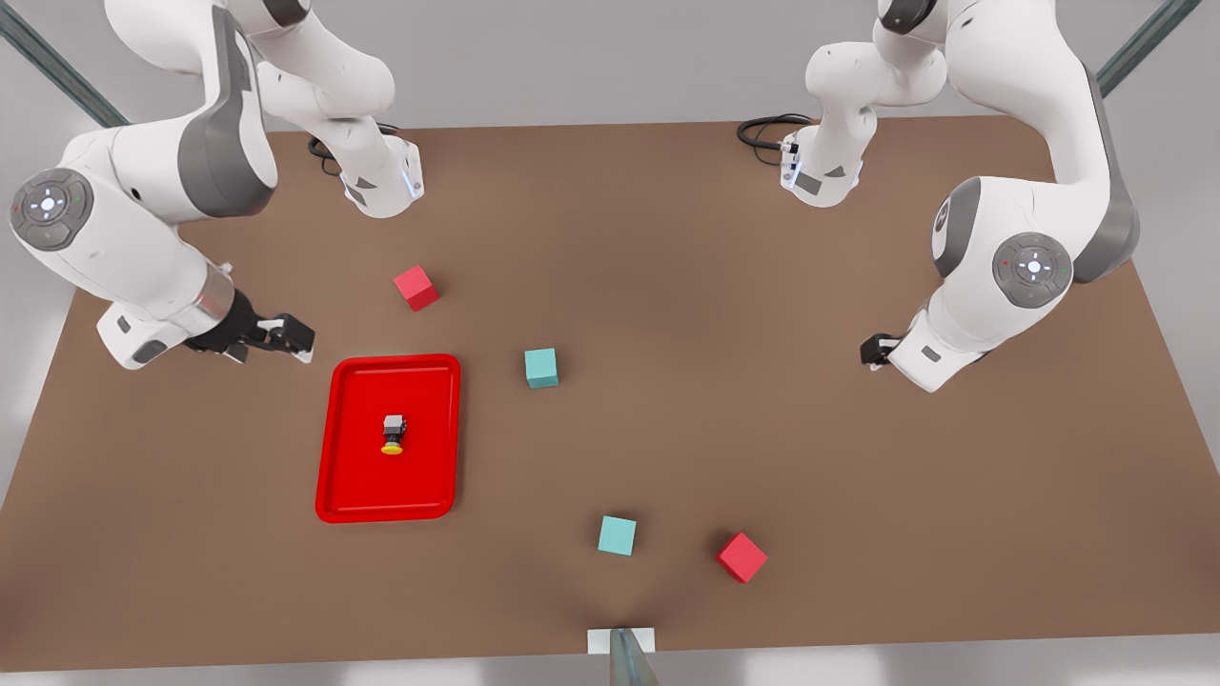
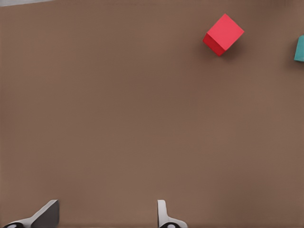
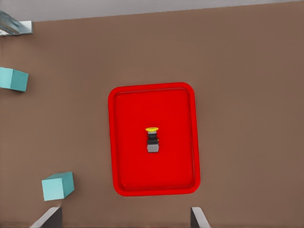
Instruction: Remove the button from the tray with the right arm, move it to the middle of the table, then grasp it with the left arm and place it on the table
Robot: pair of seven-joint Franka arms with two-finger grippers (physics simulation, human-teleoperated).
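2 hands (image 1: pixel 286 338) (image 1: pixel 872 351) hang wide and empty; the tiny button (image 1: pixel 394 433) lies toppled mid-tray (image 1: pixel 329 448) well in from the tabletop's (image 1: pixel 667 286) edge, so the right hand's pinch could slip off its round cap.

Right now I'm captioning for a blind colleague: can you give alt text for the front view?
A tiny yellow-capped button lies in a red tray on a brown table. The right gripper hovers open by the tray's far corner; the left gripper waits opposite. Red and teal cubes lie scattered.
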